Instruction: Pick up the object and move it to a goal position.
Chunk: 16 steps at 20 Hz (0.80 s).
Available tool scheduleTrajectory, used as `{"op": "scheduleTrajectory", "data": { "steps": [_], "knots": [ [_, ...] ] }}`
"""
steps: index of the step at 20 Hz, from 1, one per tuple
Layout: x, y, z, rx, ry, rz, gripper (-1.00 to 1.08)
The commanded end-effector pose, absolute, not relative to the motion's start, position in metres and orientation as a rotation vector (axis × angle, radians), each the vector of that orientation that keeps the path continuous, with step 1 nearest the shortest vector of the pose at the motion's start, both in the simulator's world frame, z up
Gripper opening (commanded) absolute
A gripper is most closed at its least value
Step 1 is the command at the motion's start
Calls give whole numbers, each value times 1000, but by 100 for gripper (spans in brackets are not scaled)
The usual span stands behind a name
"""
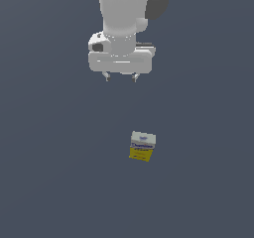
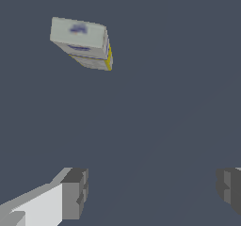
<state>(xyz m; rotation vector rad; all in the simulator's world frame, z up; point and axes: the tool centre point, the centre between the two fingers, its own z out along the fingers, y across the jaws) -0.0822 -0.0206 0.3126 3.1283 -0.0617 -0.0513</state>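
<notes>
The object, a small carton point(image 1: 142, 146) with a pale grey-white upper part, dark blue lettering and a yellow lower part, stands on the dark grey floor, slightly turned. My gripper point(image 1: 120, 78) hangs open and empty well above it, further back and toward the exterior view's left. In the wrist view the carton point(image 2: 83, 44) shows from above, far from my gripper point(image 2: 153, 187), whose two fingertips point(image 2: 75, 192) stand wide apart with nothing between them.
A plain dark grey floor point(image 1: 59, 182) fills both views. No other objects or edges show.
</notes>
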Motion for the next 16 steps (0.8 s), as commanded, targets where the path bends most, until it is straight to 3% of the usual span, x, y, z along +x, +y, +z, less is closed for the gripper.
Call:
{"op": "scheduleTrajectory", "data": {
  "steps": [1,16],
  "knots": [
    [-82,-21,313,3128,-62,-51,100],
    [-85,3,304,3107,90,-90,100]
  ]
}}
